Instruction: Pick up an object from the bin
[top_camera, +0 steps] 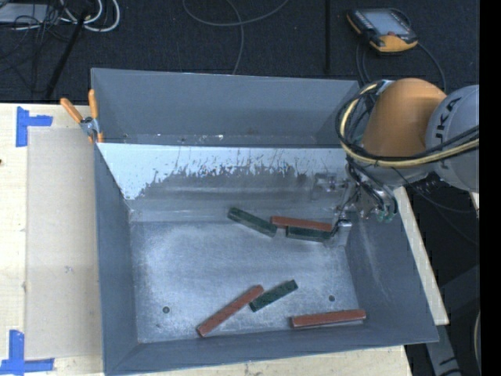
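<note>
My gripper (344,219) hangs low at the bin's right side, just under the orange wrist cover. It is at the right end of a red-brown flat bar (301,224) that lies on a dark green bar (308,236); contact with either I cannot make out. Another dark green bar (250,220) lies slanted just left of that pair.
Near the bin's front lie a long red-brown bar (229,310), a short dark green bar (274,294) touching its upper end, and a red-brown bar (327,318) at the front right. The bin's sloped right wall is close beside the gripper.
</note>
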Robot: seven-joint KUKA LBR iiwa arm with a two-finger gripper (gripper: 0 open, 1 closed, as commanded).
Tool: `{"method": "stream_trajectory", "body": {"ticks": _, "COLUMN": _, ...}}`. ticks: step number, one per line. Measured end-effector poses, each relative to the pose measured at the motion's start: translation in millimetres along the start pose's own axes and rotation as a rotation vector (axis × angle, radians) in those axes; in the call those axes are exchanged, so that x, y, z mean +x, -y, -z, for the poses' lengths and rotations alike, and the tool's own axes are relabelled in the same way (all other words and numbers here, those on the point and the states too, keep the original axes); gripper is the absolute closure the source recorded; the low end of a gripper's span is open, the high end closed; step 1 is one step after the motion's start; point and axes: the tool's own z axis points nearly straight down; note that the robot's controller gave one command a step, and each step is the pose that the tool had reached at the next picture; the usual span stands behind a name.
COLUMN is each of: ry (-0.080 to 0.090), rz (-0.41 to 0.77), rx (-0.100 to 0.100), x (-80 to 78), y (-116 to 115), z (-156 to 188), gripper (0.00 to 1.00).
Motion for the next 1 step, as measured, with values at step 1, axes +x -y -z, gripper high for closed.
{"method": "stream_trajectory", "body": {"ticks": 1, "ry": -0.007, "rz": -0.205, "rx": -0.001, "x": 11.9, "y": 6.3, "z": -54.9, "gripper": 1.0}}
